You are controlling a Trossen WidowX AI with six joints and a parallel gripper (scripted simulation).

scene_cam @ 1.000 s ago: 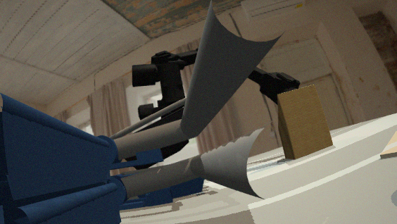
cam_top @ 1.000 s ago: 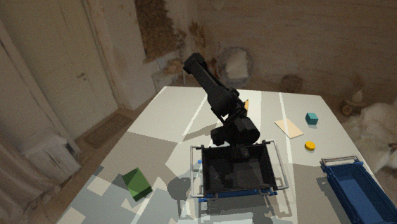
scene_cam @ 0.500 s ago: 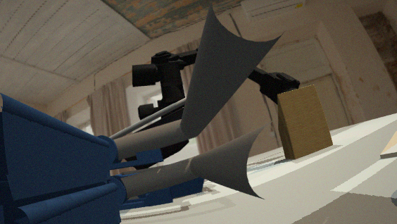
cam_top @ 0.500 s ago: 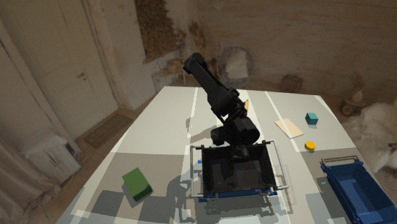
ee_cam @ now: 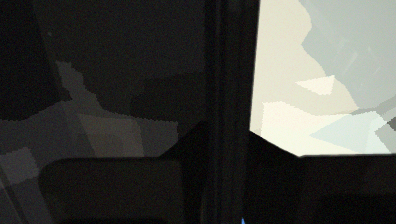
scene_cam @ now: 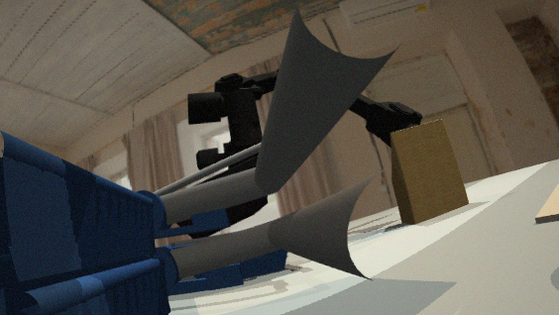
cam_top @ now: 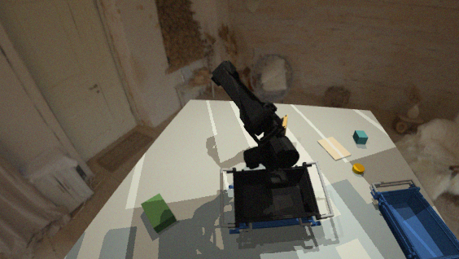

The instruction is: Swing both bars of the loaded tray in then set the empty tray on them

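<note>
My gripper (cam_top: pixel 278 168) (ee_cam: pixel 215 128) is shut on the back wall of a black tray (cam_top: pixel 311 195) (ee_cam: pixel 225 75). The black tray looks roughly level and empty, directly over a blue tray (cam_top: pixel 281 223) that shows only as strips below its front and left edges. Whether the two touch cannot be told. The lower tray's load is hidden. One grey wire bar (cam_top: pixel 221 197) stands out at the left end and another grey wire bar (cam_top: pixel 325 191) at the right end; which tray they belong to is unclear.
Another blue tray (cam_top: pixel 391 220) (scene_cam: pixel 109 198), with a grey bar (cam_top: pixel 392 184) (scene_cam: pixel 213 193) at its end, stands at the right. A green block (cam_top: pixel 156 212) is at the left. A teal cube (cam_top: pixel 360 137), yellow disc (cam_top: pixel 358 168), beige plate (cam_top: pixel 334 147) and ochre block (cam_top: pixel 285 121) (scene_cam: pixel 430 173) lie farther back.
</note>
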